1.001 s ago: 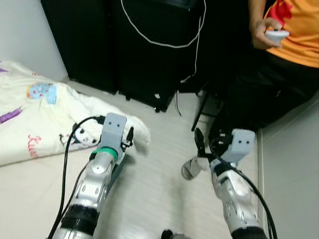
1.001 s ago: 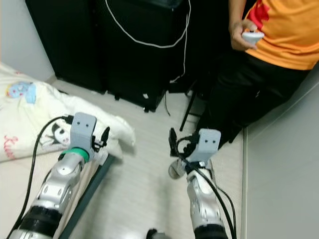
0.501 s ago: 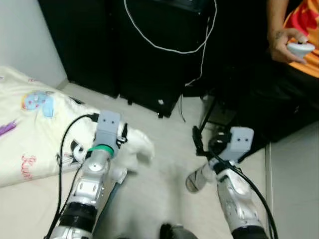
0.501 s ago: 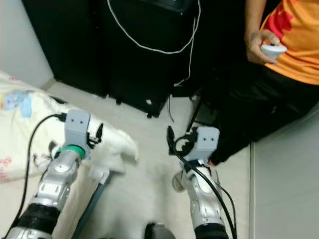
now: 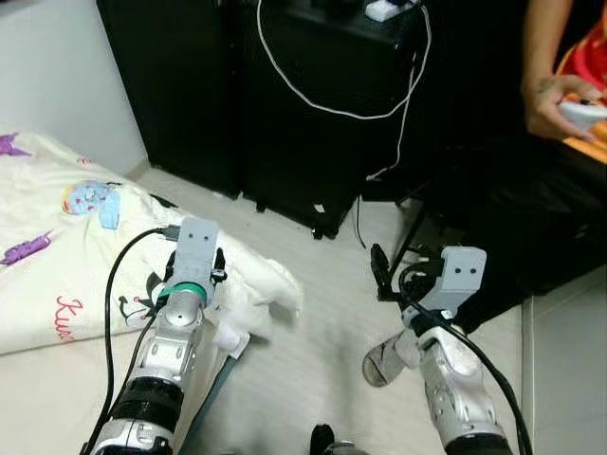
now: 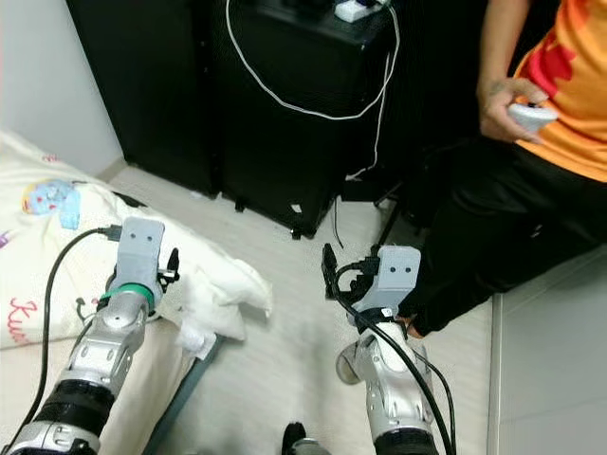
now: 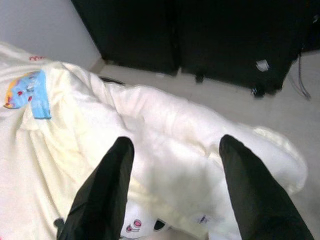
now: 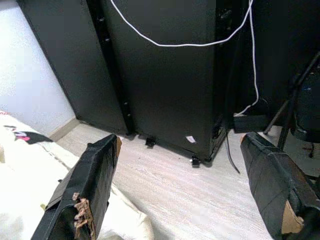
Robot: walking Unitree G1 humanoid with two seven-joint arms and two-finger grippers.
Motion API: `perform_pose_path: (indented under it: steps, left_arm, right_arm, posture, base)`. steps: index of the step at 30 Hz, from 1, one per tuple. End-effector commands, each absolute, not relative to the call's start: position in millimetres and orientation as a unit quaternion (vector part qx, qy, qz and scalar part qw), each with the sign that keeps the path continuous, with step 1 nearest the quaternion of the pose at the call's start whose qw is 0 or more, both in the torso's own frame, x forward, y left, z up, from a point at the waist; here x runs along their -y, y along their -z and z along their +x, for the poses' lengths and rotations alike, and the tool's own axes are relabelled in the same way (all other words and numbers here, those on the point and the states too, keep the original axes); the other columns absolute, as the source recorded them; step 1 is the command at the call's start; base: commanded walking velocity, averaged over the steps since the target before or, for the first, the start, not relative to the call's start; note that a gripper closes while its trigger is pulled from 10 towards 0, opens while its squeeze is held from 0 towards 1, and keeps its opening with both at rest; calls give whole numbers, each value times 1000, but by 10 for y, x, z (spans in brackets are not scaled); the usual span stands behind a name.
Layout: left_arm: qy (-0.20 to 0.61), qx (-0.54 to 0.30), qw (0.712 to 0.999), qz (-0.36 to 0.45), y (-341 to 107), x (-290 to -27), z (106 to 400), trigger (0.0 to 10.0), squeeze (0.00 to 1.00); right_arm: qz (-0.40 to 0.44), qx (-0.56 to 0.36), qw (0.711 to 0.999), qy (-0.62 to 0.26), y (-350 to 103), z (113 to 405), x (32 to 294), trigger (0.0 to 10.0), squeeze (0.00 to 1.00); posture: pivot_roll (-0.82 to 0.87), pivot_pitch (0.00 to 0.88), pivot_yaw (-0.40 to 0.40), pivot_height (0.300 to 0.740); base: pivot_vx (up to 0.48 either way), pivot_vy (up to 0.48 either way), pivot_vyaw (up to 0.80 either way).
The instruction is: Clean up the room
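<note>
Left hand [image 7: 172,192] is hovering over the blanket [image 5: 57,256] hanging over the edge of the bed, fingers apart, gripping nothing. Right hand [image 8: 187,187] is hanging spread and empty above the floor. Judged step: approach; next, lowering and closing on the blanket edge.

1. The cabinet [image 5: 313,114] stands ahead of me, with a cable [image 5: 332,100] hanging down its front.
2. Left of the cabinet, the blanket [image 5: 76,246] lies on the bed [image 5: 322,322].
3. My left gripper [image 7: 172,165] hangs over the blanket's edge nearest the cabinet.
4. Right of the cabinet, a person [image 6: 531,142] stands.
</note>
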State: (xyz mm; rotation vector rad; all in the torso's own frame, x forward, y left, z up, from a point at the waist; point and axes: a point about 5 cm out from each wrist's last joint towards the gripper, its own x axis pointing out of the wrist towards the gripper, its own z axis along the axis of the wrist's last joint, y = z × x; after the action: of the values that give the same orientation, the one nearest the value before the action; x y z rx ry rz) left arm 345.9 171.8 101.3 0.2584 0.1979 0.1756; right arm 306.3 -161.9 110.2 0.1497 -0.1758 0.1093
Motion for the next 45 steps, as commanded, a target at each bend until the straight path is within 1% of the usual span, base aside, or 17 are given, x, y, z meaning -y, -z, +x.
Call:
perform_pose_path:
  steps: [1, 9, 12, 20, 25, 30, 36, 39, 41, 45]
  left_arm:
    - [-88, -100, 981, 144, -976, -1738, 3462, 10000, 0]
    - [-94, -110, 977, 157, -932, -1836, 3447, 10000, 0]
    - [-93, -115, 976, 157, -882, -1853, 3380, 10000, 0]
    - [-95, -119, 976, 157, -812, -1870, 3312, 10000, 0]
    - [-85, -116, 977, 157, -769, -1828, 3319, 10000, 0]
    - [-62, -91, 983, 148, -818, -1775, 3326, 10000, 0]
    - [3, -76, 991, 114, -867, -1647, 3300, 10000, 0]
    - [3, -76, 991, 114, -867, -1647, 3300, 10000, 0]
    - [24, -73, 992, 100, -879, -1594, 3286, 10000, 0]
    - [29, -71, 992, 99, -880, -1572, 3284, 10000, 0]
  right_arm:
    - [67, 75, 994, -49, -1021, 3019, 1666, 10000, 0]
    - [69, 73, 994, -52, -1007, 3026, 1640, 10000, 0]
    - [89, 72, 993, -38, -1005, 3045, 1715, 10000, 0]
    - [78, 80, 993, -31, -1046, 3077, 1825, 10000, 0]
    - [79, 78, 993, -37, -1039, 3100, 1776, 10000, 0]
    - [88, 78, 992, -52, -1029, 3087, 1708, 10000, 0]
    - [108, 72, 990, -59, -1018, 3094, 1675, 10000, 0]
    - [108, 72, 990, -59, -1018, 3094, 1675, 10000, 0]
    - [114, 70, 989, -65, -1011, 3096, 1652, 10000, 0]
    - [113, 68, 989, -72, -1002, 3092, 1633, 10000, 0]
  posture:
    - [12, 96, 4, 740]
    - [18, 74, 16, 740]
    - [29, 69, 17, 740]
    - [39, 56, 8, 740]
    - [44, 49, 7, 740]
    - [47, 45, 4, 740]
    - [48, 45, 6, 740]
    - [48, 45, 6, 740]
    - [50, 48, 6, 740]
    - [50, 48, 6, 740]
  base:
    - [0, 0, 0]
    - [0, 0, 0]
    - [0, 0, 0]
    - [0, 0, 0]
    - [0, 0, 0]
    - [0, 0, 0]
    - [0, 0, 0]
    - [0, 0, 0]
    - [0, 0, 0]
    - [0, 0, 0]
